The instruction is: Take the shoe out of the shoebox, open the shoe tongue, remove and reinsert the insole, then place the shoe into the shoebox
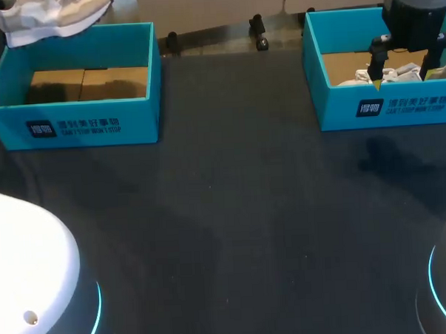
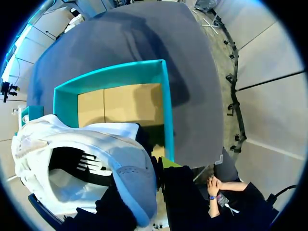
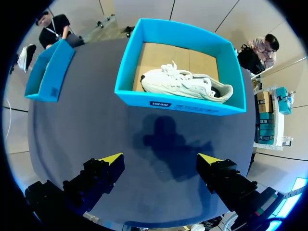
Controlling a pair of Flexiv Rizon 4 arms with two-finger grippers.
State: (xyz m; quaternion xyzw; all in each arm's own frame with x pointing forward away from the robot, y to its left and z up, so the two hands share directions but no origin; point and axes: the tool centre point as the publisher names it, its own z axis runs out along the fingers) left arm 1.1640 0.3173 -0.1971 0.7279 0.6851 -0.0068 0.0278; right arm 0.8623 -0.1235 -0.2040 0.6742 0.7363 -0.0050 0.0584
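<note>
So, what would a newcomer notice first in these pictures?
A white shoe hangs in the left fingers, over the empty teal box at left. The right teal box holds a second shoe; the right fingers stand open, high above the table before it.

Shoeboxes: two, left shoebox (image 1: 73,118) and right shoebox (image 1: 398,107)
Shoes: two, left shoe (image 2: 113,140) and right shoe (image 3: 183,84)

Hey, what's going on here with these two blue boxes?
The left tool holds a white shoe up over the empty left shoebox. The right tool hangs open just in front of the right shoebox, where a second white shoe lies inside.
</note>
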